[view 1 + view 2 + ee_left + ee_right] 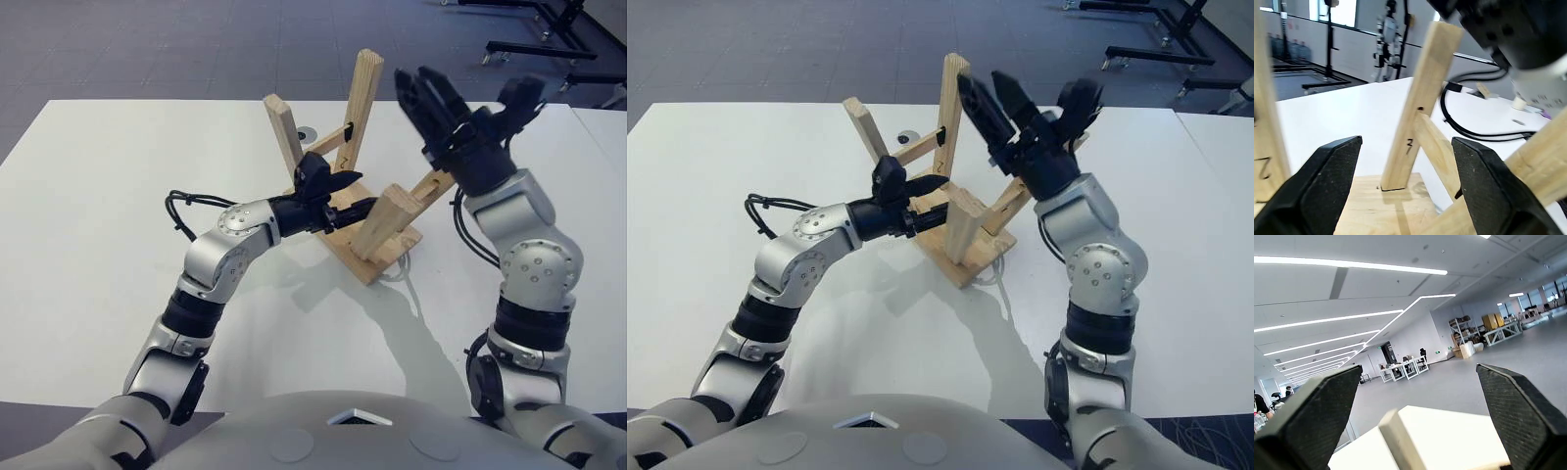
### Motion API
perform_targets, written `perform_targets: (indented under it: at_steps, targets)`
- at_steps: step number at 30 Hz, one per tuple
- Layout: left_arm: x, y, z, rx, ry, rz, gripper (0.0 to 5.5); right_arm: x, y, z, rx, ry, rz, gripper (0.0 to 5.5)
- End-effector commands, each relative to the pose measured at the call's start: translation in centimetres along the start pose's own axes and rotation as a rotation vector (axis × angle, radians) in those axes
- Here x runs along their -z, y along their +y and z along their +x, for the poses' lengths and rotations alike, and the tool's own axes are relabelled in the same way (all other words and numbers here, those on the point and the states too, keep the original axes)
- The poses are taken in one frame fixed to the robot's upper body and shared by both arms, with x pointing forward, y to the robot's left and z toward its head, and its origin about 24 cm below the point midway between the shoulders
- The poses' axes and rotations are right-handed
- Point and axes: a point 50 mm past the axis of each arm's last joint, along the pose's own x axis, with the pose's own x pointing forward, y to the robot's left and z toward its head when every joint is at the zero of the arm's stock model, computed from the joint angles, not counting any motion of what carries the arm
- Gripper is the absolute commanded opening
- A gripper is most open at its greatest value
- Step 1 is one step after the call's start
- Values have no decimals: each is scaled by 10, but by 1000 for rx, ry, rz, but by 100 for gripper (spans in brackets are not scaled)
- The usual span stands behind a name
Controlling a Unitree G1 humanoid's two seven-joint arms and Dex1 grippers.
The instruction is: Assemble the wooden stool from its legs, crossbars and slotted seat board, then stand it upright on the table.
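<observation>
Stool (385,223) appears assembled, inverted between the grippers. Left gripper (346,196) and right gripper (412,77): open, empty. Remaining: stand it upright on tabletop (118,176).

Wooden stool (384,223), assembled, upside down, apparently tilted

Bright, even overhead light, soft shadows

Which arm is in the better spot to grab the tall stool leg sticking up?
Probably the right. The right pincer is open, up by the top of the tall leg. The left pincer is open too, but lower down, among the legs.
</observation>
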Motion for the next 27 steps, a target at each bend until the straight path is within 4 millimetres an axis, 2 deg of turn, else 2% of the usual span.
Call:
perform_targets:
  at_steps: [1, 4, 6, 7, 10, 13, 14, 17, 20, 23, 27]
  targets:
    - [2, -8, 5, 58, 45, 1, 337, -11, -2, 2, -6, -29, -36, 430]
    - [-1, -8, 1, 47, 37, 14, 337, -17, -5, -1, -1, -48, -51, 430]
    - [-6, -5, -11, 17, 4, 35, 337, -21, -7, -3, -1, -58, -54, 430]
    - [-11, -3, -23, -4, -26, 35, 337, -22, -9, -6, 0, -60, -52, 430]
    - [-29, -2, -66, -38, -147, 73, 337, -23, -15, -14, 9, -52, -52, 430]
    - [-47, -13, -125, 7, -266, 124, 337, -22, -23, -21, 34, -44, -56, 430]
    - [-45, -10, -145, -15, -247, 138, 337, -22, -24, -22, 36, -42, -55, 430]
    - [-27, 5, -185, -85, -102, 135, 337, -22, -27, -21, 27, -28, -54, 430]
    - [-17, 28, -196, -160, -41, 144, 337, -24, -31, -19, 17, -14, -55, 430]
    - [-9, 57, -189, -213, -37, 152, 337, -25, -33, -14, -7, 6, -54, 430]
    - [1, 79, -176, -206, -28, 124, 337, -26, -37, -9, -25, 24, -53, 430]
